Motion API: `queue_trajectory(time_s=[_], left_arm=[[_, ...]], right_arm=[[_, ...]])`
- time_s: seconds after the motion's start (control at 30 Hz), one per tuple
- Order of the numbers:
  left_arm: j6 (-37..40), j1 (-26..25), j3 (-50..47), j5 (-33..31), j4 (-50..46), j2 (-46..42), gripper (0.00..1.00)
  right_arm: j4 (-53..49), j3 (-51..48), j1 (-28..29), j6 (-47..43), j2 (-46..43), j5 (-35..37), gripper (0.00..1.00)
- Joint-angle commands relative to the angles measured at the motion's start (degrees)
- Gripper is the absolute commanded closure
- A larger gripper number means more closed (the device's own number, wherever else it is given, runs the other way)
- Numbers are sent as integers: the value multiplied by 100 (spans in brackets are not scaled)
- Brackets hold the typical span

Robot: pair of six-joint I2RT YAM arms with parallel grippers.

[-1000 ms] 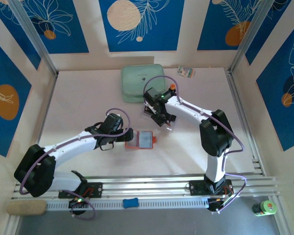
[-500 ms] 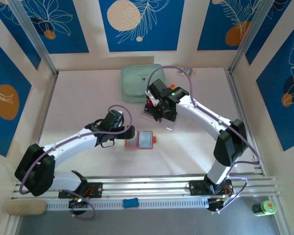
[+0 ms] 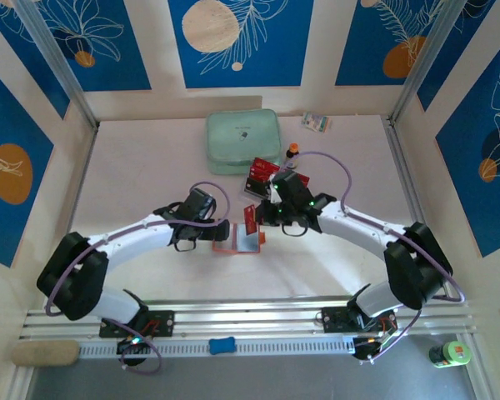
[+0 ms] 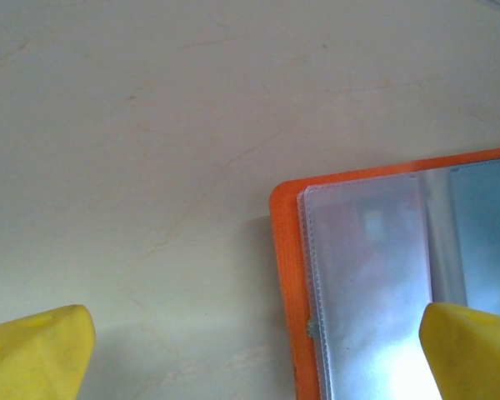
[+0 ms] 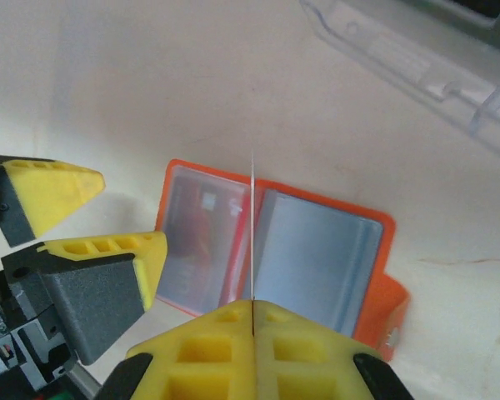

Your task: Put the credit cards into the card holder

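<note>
Red card hangs edge-down, pinched in the right pincer over the open card holder for pocketing; the wide-open left pincer straddles its left edge.

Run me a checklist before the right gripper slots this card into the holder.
1. Right gripper shut on the card: ok.
2. Card holder lying open, pockets up: ok.
3. Free pocket: ok; the right pocket looks empty, the left one does too.
4. Card edge lined up with a pocket mouth: cannot tell.
5. Left gripper steadying the holder: cannot tell; it is open, straddling the holder's left edge.
</note>
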Motion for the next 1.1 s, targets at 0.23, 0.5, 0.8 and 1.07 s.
queue_trajectory(time_s=[0.23,0.5,0.8,1.07], left_arm=[[103,47,-352,-191,-32,140,0],[14,41,-525,-360,-101,84,0],[-8,42,-645,-404,-74,75,0],[-17,43,-673,-395,-53,75,0]], right_arm=[[2477,-1139,94,1549,61,-80,100],[2987,-1317,263,1715,394,70,100],[3226,-1315,422,1742,699,197,100],[3326,-1403,432,1722,803,299,100]])
